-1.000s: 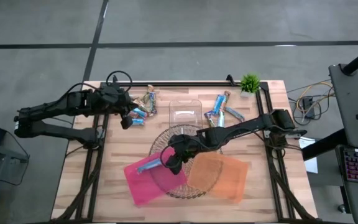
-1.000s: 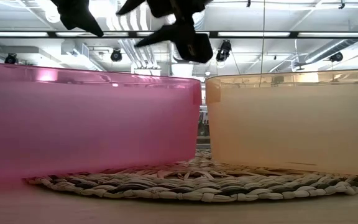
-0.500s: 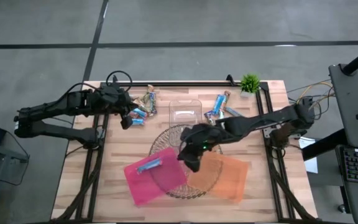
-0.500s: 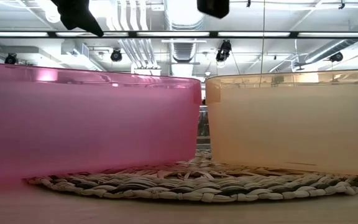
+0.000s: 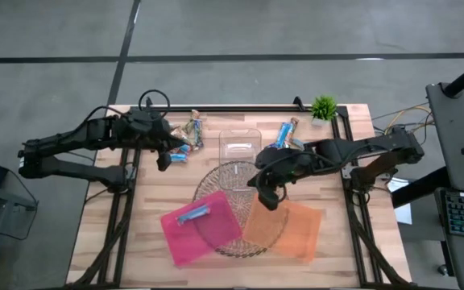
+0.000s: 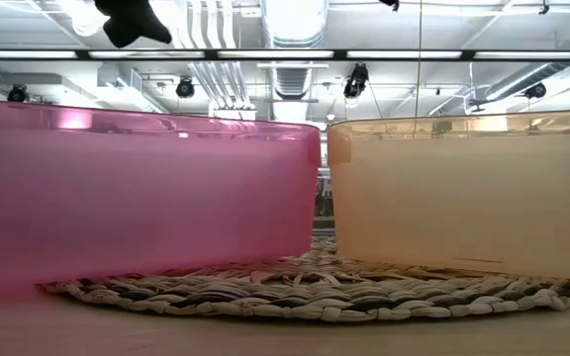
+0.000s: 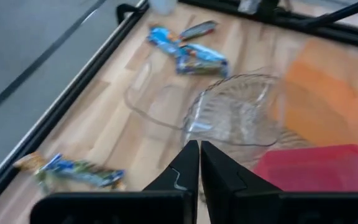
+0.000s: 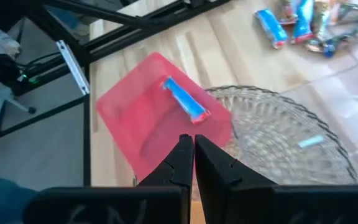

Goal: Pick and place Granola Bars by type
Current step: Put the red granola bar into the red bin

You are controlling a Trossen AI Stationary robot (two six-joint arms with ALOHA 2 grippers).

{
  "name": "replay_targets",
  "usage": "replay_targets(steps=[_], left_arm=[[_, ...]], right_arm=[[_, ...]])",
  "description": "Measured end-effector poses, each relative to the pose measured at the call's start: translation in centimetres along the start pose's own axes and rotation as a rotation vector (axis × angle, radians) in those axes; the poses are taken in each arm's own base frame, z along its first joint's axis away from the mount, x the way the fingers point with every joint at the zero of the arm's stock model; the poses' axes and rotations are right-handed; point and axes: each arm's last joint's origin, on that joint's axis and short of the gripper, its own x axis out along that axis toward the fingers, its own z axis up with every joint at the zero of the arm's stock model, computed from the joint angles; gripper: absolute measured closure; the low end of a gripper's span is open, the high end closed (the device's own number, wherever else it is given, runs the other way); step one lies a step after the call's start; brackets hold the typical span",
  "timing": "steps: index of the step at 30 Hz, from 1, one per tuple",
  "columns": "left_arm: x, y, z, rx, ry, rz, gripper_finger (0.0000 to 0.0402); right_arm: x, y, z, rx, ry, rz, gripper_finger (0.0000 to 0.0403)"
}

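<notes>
While the right tool (image 5: 269, 196) has pulled back from the pink tray (image 5: 185, 242) to above the mat's edge, fingers pressed together and empty, one blue bar (image 5: 193, 214) lies in that tray: first placement judged done. Its long axis runs roughly parallel to the tray's back edge. Left tool (image 5: 166, 157), also pinched narrow and empty, hovers near the bars (image 5: 188, 131) on the desk (image 5: 151, 205).

Right gripper (image 5: 269, 196) is hovering over the woven mat (image 5: 230, 171), between the pink tray (image 5: 213, 235) and orange tray (image 5: 296, 232). One blue bar (image 5: 192, 214) is lying in the pink tray. Left gripper (image 5: 170, 153) is sitting by the bars (image 5: 190, 129) at the table's far-left area. More bars (image 5: 283, 135) are lying beside the clear box (image 5: 240, 145).
</notes>
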Motion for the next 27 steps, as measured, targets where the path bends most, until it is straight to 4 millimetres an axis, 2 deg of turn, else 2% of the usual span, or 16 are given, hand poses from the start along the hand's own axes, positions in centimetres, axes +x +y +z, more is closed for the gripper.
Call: replay_targets(steps=[7, 16, 19, 24, 27], left_arm=[[0.0, -0.1, 0.2, 0.035, -0.017, -0.037, 0.0401], [0.2, -0.2, 0.5, 0.105, -0.009, -0.042, 0.0396], [0.3, -0.3, 1.3, 0.103, -0.015, -0.041, 0.0370], [0.9, -0.5, 3.1, 0.094, 0.006, -0.026, 0.0300], [1.7, -0.6, 3.5, 0.080, 0.080, -0.015, 0.0263]], right_arm=[[-2.8, -1.0, -0.4, 0.000, -0.022, -0.133, 0.0394], [-6.7, -2.7, -1.1, 0.008, 0.005, -0.213, 0.0394], [-8.1, -3.0, -1.4, 0.005, -0.008, -0.228, 0.0394], [-10.4, -3.5, -1.6, -0.009, -0.057, -0.225, 0.0394], [-11.6, -3.6, -1.8, -0.026, -0.081, -0.210, 0.0394]])
